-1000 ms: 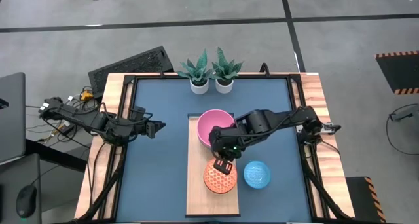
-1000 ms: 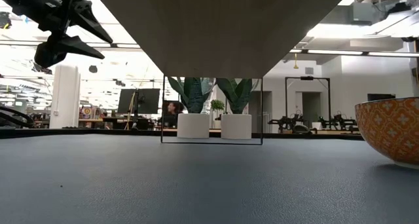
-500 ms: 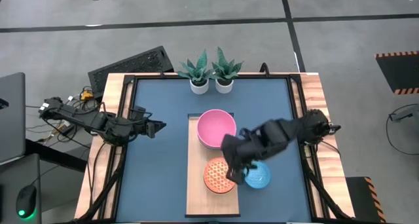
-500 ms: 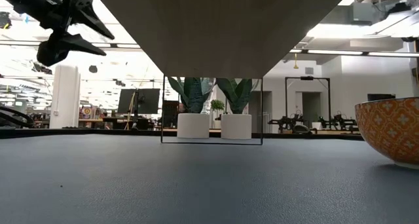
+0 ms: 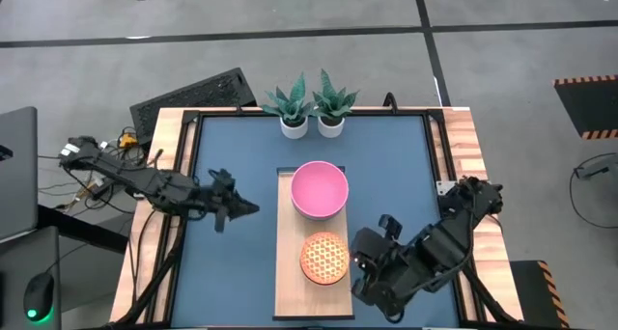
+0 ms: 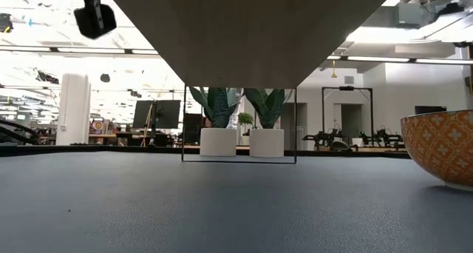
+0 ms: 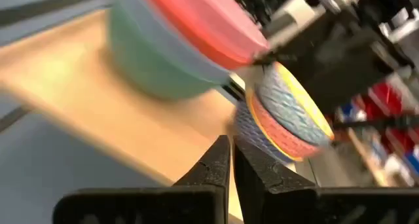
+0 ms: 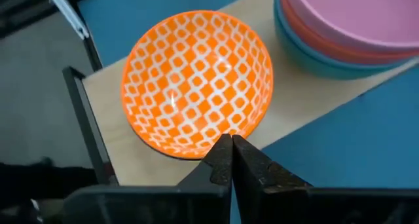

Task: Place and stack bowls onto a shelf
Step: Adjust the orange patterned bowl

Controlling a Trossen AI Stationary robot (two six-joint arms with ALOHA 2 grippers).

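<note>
Wood shelf: the light shelf (image 5: 287,272) lies along the middle of the dark blue bench (image 5: 241,137), running from its centre toward the near edge.
Large bowls: a pink bowl (image 5: 320,188) tops a nested stack at the far end of the shelf; the right wrist view shows an orange-red rim and a teal bowl (image 8: 327,63) beneath the pink one.
Small bowls: an orange-red patterned bowl (image 5: 324,258) sits upright on the shelf, just nearer than the large stack and apart from it. The left wrist view shows it as the top of a small stack, with a yellow rim and a blue patterned bowl (image 7: 252,129) under it.
Right hand: the right hand (image 5: 372,282) hangs high beside the shelf, on its right, near the small stack; its fingers (image 8: 222,160) are pressed together and hold nothing.
Left hand: the left hand (image 5: 239,206) is over the bench left of the shelf, pointing toward the large stack; its fingers (image 7: 213,168) meet at the tips, empty.
Low view: an orange patterned bowl (image 6: 442,147) stands on the bench at the picture's right edge.
Far edge: two white plant pots (image 5: 312,124) stand side by side.
</note>
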